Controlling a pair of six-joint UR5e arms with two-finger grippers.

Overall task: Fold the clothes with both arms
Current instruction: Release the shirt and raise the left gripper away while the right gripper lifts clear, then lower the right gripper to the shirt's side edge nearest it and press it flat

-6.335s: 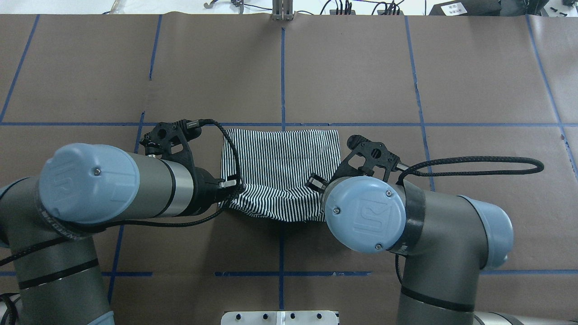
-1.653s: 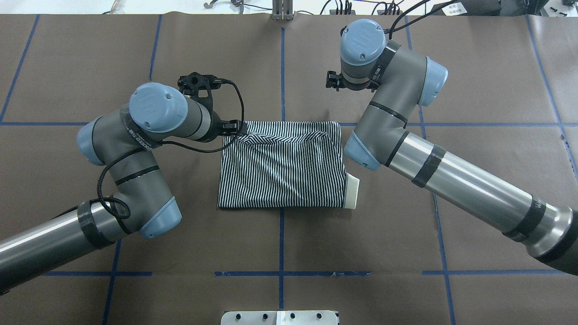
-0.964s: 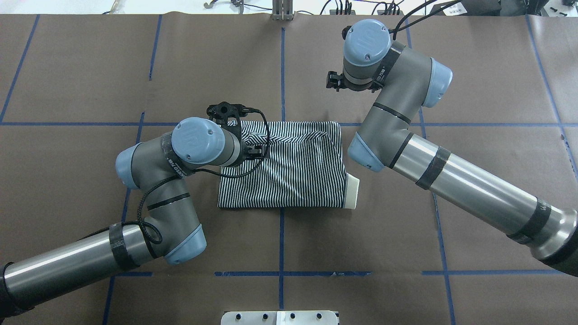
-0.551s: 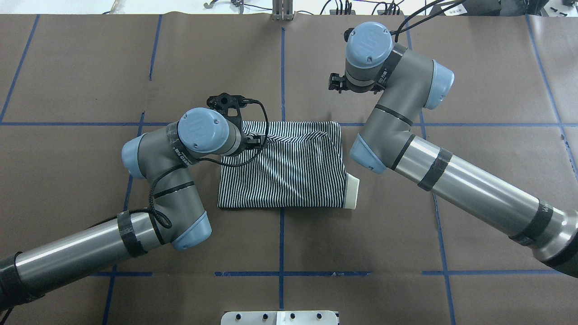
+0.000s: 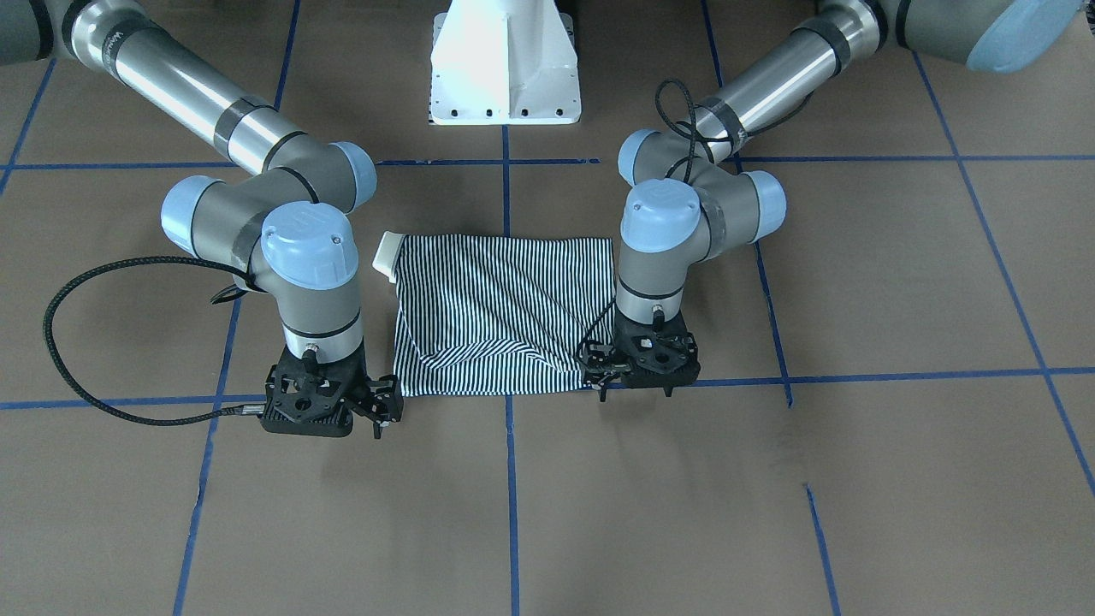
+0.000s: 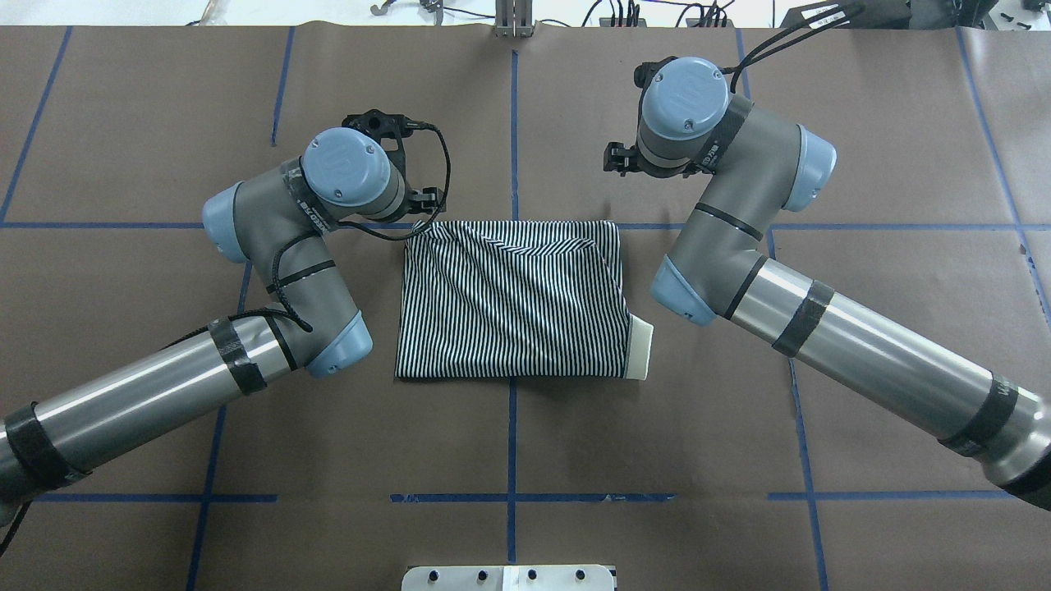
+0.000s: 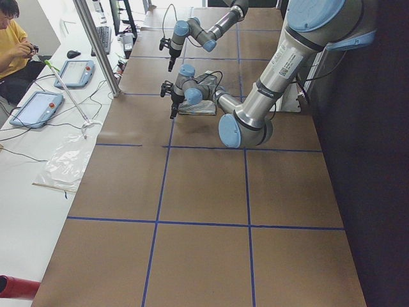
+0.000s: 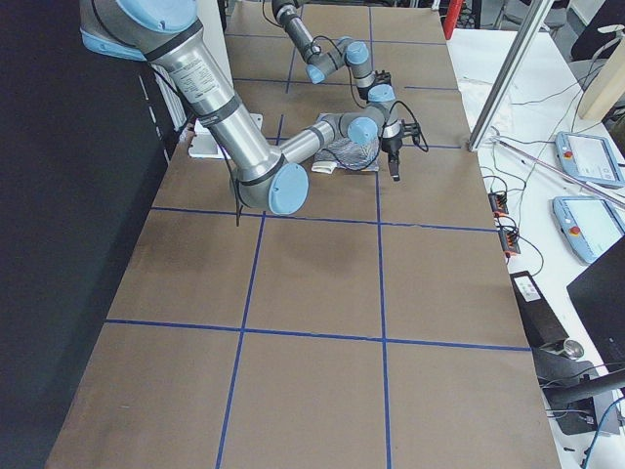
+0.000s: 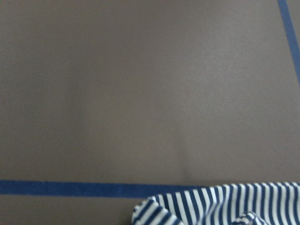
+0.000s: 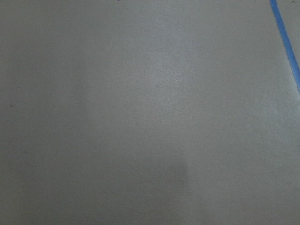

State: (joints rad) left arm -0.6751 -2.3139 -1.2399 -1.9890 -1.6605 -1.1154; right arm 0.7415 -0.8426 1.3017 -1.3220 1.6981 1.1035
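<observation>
The striped polo shirt (image 6: pixel 509 304) lies folded into a flat rectangle on the brown table, and it also shows in the front view (image 5: pixel 500 316). Its cream collar (image 6: pixel 640 349) sticks out at the near right corner. My left gripper (image 6: pixel 429 199) hangs low just over the shirt's far left corner (image 5: pixel 599 372). The left wrist view shows that curled corner (image 9: pixel 220 206) lying on the table but not the fingers, which are open and do not grip it. My right gripper (image 6: pixel 614 158) is open, empty and raised beyond the shirt's far right corner (image 5: pixel 381 406).
The table is covered in brown paper (image 6: pixel 164 123) with a grid of blue tape lines. The white pedestal base (image 5: pixel 503 60) stands at the robot's side. A metal post (image 6: pixel 513 20) stands at the far edge. A seated person (image 7: pixel 9 38) and tablets are beside the table.
The shirt's near half has been folded over onto the far half. My right gripper let go and drew away past the far edge. My left gripper moved in over the shirt, then back to the corner.
</observation>
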